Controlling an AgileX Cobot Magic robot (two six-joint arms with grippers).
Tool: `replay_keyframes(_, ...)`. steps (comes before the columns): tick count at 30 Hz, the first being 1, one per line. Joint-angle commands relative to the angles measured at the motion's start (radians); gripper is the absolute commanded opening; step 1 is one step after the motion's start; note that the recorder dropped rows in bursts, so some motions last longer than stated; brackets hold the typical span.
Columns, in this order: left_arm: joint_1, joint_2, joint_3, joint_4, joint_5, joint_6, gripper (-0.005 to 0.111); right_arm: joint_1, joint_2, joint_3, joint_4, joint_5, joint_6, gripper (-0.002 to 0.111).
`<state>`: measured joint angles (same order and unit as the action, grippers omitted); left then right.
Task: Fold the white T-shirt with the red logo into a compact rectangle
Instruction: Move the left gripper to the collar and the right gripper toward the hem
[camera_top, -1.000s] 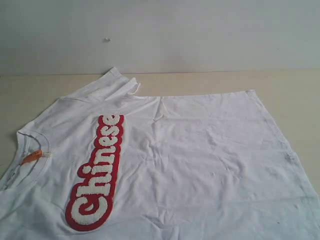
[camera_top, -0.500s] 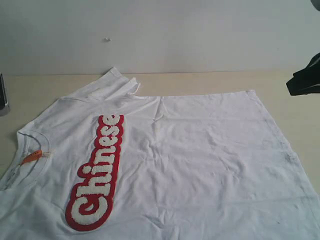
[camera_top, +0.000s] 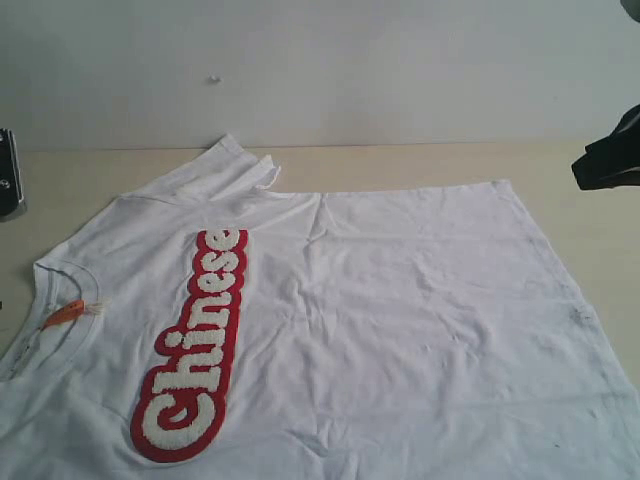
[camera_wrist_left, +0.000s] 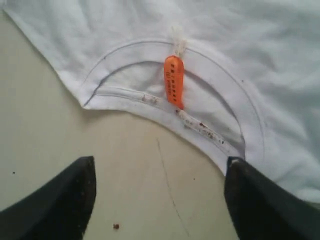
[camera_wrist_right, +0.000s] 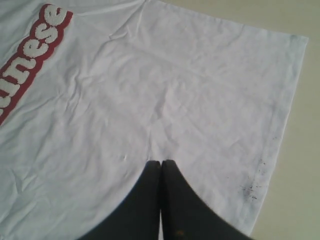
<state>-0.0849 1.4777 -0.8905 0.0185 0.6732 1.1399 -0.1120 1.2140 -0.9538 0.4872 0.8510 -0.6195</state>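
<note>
The white T-shirt (camera_top: 400, 320) lies spread flat on the table, collar (camera_top: 60, 290) to the left and hem to the right. The red logo (camera_top: 190, 345) runs lengthwise down its left part, and one sleeve (camera_top: 225, 165) is bunched at the back. My left gripper (camera_wrist_left: 160, 172) is open over bare table just outside the collar (camera_wrist_left: 210, 60), with the orange neck tag (camera_wrist_left: 174, 82) ahead of it and nothing between its fingers. My right gripper (camera_wrist_right: 161, 164) is shut and empty, hovering over the shirt's body near the hem corner (camera_wrist_right: 295, 45). The logo's end (camera_wrist_right: 37, 42) shows in the right wrist view.
The beige table (camera_top: 420, 160) meets a pale wall at the back. A bit of the left arm (camera_top: 8, 185) shows at the left edge and the black right arm (camera_top: 610, 155) at the right edge. Dark specks mark the hem (camera_wrist_right: 252, 187).
At first neither arm was in the exterior view. Both have come in at the edges, and the left one has moved slightly further in. The shirt has not moved.
</note>
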Motion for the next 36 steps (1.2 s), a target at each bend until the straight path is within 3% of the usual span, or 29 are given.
replay_keyframes(1,-0.008,0.001,-0.003,-0.019,0.039,0.140,0.058,-0.004,-0.001,-0.007,0.016,-0.016,-0.012,0.000)
replay_keyframes(8,-0.006,0.004,-0.044,0.010,0.051,0.236,0.034,-0.004,-0.001,-0.007,0.028,-0.016,-0.012,0.000)
replay_keyframes(13,-0.006,0.062,-0.210,-0.019,0.317,0.299,0.038,-0.004,-0.001,-0.007,0.030,-0.019,-0.012,0.000)
replay_keyframes(17,-0.004,0.131,-0.320,-0.136,0.548,0.405,0.039,-0.004,-0.001,-0.007,0.034,-0.019,-0.015,0.000)
replay_keyframes(28,-0.004,0.226,-0.343,-0.137,0.548,0.534,0.039,-0.004,-0.001,-0.007,0.034,-0.019,-0.015,0.000)
replay_keyframes(36,-0.004,0.273,-0.342,-0.128,0.548,0.539,0.039,-0.004,-0.001,-0.007,0.034,-0.019,-0.015,0.000)
